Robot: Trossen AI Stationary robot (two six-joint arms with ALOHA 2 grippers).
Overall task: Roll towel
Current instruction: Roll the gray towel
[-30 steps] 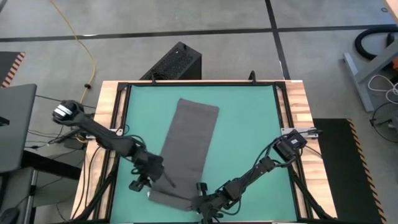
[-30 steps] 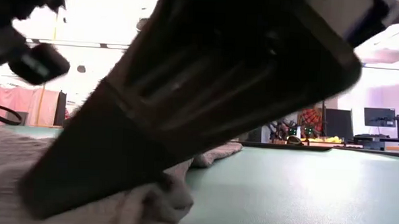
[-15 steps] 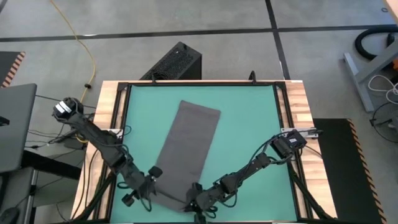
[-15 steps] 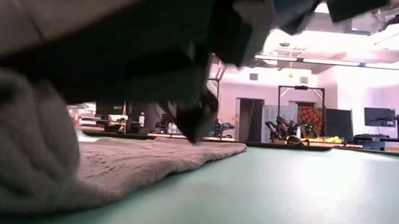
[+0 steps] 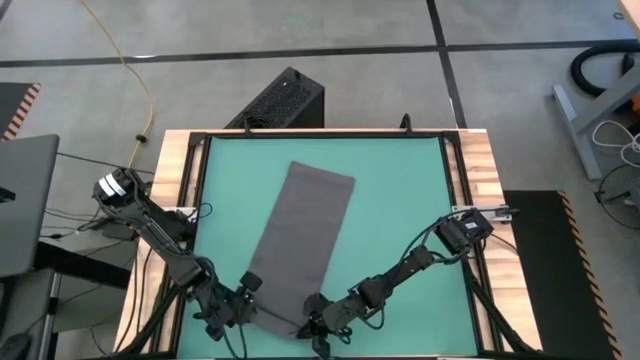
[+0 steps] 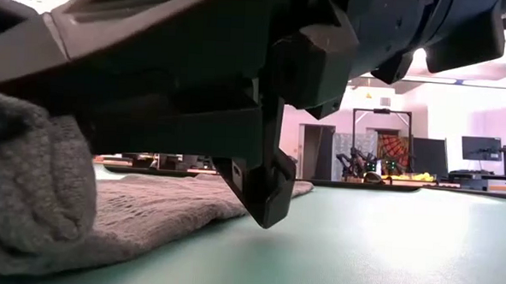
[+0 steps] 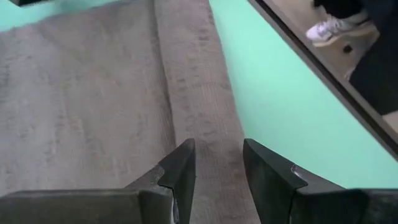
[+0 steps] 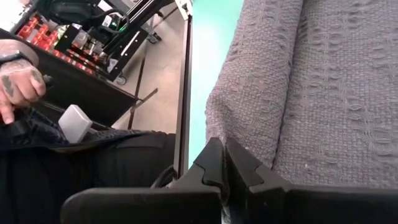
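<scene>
The dark grey towel [image 5: 305,235] lies flat on the green mat, slanting from the far middle toward the near edge. Its near end [image 6: 28,192] is turned over into a thick bulge. My left gripper [image 5: 245,290] is at the near end's left side. In its wrist view it [image 7: 217,158] stands open over the turned-over strip [image 7: 199,93]. My right gripper [image 5: 312,325] is at the near end's right side. It [image 8: 225,158] is shut, its tips right at the towel's rounded edge [image 8: 239,112]. In the low view a shut fingertip [image 6: 263,213] points down just above the mat. My left gripper has one finger on either side of the turned-over strip [image 7: 214,180], coming down at a slant; whether the fingers touch the cloth, I cannot tell. My right gripper's shut tips are against the towel's rounded edge [image 8: 217,134]; whether they touch or pinch it is hidden by the fingers themselves.
Bare green mat [image 5: 400,200] lies on both sides of the towel, inside a black frame and wooden rim [image 5: 470,170]. A person stands by the table: a shoe [image 7: 333,28] and a hand [image 8: 18,81] show beyond the edge.
My left gripper has shifted a little by the left side of the towel's near end, rolling its wrist. My right gripper has shifted slightly left and rolled. The towel's near end has been turned over and is narrower and thicker than before; the far part stayed put.
</scene>
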